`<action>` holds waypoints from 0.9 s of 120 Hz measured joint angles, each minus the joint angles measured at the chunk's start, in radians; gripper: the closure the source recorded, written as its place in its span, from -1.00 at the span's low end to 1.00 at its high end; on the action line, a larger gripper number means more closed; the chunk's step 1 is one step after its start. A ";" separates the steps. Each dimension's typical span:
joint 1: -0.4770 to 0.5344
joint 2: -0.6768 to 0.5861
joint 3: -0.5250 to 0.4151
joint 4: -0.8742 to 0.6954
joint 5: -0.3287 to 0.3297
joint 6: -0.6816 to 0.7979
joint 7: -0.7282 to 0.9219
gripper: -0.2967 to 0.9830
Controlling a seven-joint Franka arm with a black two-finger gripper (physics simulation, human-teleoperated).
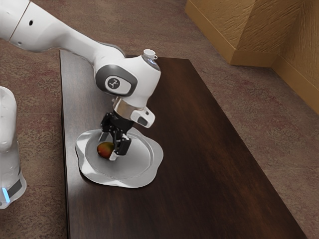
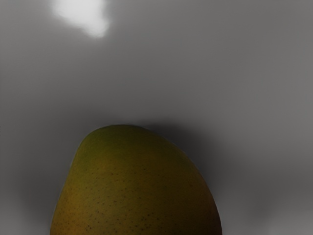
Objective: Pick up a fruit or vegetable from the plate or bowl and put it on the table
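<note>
Dark wood worktop [image 1: 214,184], white arm [image 1: 65,37] reaching over it. Shiny wavy-edged plate [image 1: 135,162] on top. Gripper [image 1: 108,146] low over the plate, jaws wide, one on either side of the mango [image 1: 104,150], no grip visible. Mango lies on the plate. Risks: rounded, tapered skin could slip or roll if the jaws close off-centre; a fingertip pressing too low could scrape or shove the plate; a shallow pinch could drop the fruit during lifting.
</note>
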 joint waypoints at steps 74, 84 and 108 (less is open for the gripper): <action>0.003 0.020 0.003 -0.019 0.000 0.016 -0.009 -0.50; 0.004 0.020 0.004 -0.021 0.000 0.016 -0.010 -0.39; 0.023 0.020 0.007 -0.027 0.001 0.013 -0.015 -0.05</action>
